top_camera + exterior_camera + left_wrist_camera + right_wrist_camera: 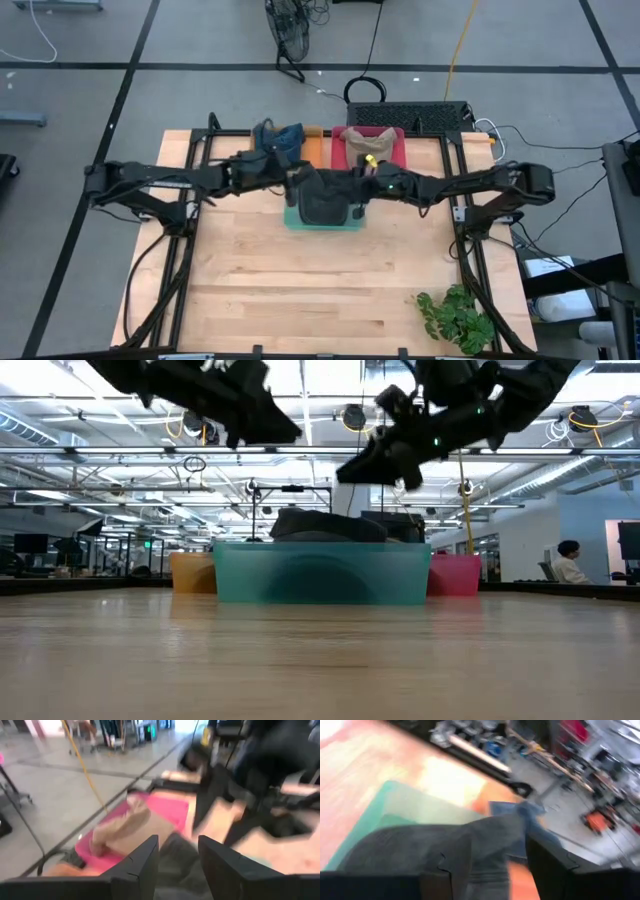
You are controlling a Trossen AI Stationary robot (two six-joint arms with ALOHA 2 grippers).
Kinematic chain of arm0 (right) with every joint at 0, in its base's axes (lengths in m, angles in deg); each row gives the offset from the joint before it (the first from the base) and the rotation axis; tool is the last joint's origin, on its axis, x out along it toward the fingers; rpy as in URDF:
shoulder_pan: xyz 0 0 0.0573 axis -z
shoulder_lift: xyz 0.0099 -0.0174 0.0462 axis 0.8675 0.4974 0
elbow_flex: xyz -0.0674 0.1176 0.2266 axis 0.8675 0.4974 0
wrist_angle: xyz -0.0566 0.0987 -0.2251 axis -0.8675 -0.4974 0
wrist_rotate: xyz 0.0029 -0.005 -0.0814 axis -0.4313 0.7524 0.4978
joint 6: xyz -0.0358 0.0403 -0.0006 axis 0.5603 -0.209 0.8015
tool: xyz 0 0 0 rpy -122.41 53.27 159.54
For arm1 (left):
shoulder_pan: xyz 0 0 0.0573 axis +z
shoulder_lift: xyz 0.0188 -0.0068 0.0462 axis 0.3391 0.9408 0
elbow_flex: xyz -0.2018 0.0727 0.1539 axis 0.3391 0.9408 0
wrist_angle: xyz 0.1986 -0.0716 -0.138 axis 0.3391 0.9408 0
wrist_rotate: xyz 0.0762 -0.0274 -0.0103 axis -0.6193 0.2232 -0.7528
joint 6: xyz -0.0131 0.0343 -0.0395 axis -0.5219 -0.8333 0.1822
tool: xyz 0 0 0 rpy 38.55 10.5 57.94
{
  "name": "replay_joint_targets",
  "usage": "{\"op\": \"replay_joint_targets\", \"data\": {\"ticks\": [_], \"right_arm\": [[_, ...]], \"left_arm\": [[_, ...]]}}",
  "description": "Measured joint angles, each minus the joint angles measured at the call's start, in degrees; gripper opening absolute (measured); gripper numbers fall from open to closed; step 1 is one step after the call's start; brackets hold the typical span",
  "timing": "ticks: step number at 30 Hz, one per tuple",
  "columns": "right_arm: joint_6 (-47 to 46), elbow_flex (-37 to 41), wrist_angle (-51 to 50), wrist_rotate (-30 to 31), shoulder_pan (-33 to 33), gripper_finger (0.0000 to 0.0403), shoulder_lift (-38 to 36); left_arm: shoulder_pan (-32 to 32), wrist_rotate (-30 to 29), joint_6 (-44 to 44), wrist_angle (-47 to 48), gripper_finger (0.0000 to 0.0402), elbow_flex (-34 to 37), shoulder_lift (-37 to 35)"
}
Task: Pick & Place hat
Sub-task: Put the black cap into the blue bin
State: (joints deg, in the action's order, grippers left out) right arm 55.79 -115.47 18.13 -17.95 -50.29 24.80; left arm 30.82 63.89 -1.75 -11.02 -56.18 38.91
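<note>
1. A dark grey hat [322, 197] is lying in the teal bin [322, 222] near the middle of the counter [300, 290], towards its far side.
2. The dark grey hat is spreading across most of the teal bin, with its crown rising above the rim in the low view.
3. A tan hat [366, 145] is resting on the pink tray [396, 150] behind it.
4. A blue denim hat [279, 137] is lying at the far edge, in the orange tray [313, 145].

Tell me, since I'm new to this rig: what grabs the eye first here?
Both dark arms meet over the table's middle, where a dark grey fabric hat lies in a teal plastic bin. Behind it a tan hat rests in a pink bin, and a blue denim hat sits in an orange bin.
</note>
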Motion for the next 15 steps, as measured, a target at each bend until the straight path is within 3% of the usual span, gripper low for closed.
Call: {"op": "replay_joint_targets", "data": {"ticks": [7,15], "right_arm": [[-5.64,2.39,-6.88,4.48,0.99,0.0175,-5.53],[-6.08,10.08,-3.15,4.46,2.64,0.0156,-6.74]], "left_arm": [[2.09,0.10,0.12,-5.12,0.0150,0.04,8.31],[5.70,0.24,5.18,-1.62,0.0150,0.04,12.41]]}}
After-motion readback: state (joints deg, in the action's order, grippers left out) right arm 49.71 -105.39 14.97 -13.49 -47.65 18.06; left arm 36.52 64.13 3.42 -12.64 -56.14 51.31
